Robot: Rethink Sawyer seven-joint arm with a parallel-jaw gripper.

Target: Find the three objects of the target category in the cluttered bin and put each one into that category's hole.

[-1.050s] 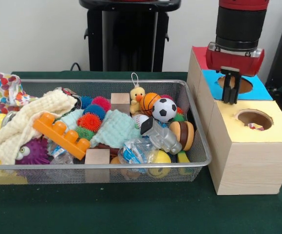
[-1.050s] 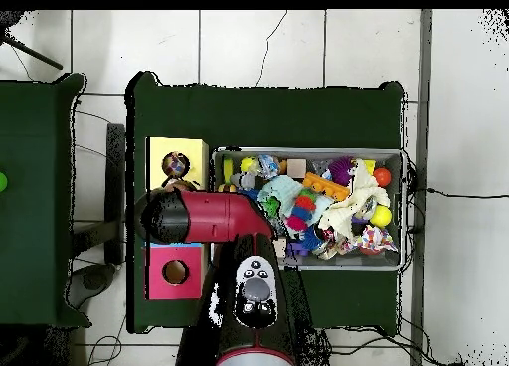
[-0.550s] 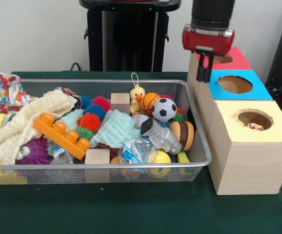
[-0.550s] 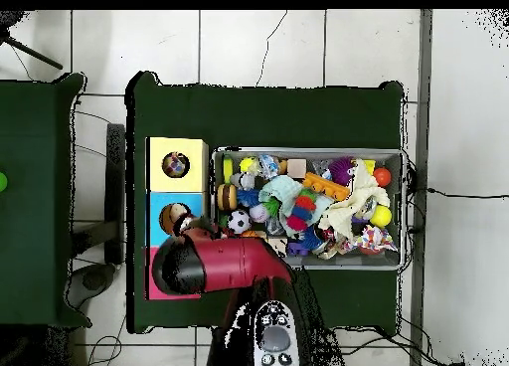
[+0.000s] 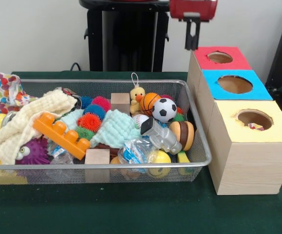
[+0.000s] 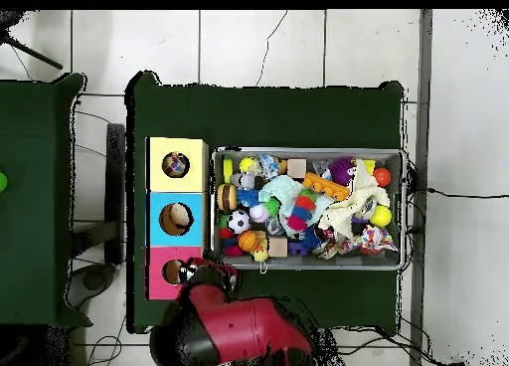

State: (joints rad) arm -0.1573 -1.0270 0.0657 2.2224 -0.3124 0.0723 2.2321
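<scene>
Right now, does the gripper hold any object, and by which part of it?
Nothing is held. The gripper hangs raised by the bin-side edge of the red-topped box, and no object shows between or under its fingers. Most toys lie in the wire bin.

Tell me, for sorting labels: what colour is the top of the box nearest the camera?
Yellow top, with a round hole; clearest in the front view.

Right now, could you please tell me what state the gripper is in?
Gripper: raised by the red box, nothing visibly held; it is shut.
</scene>
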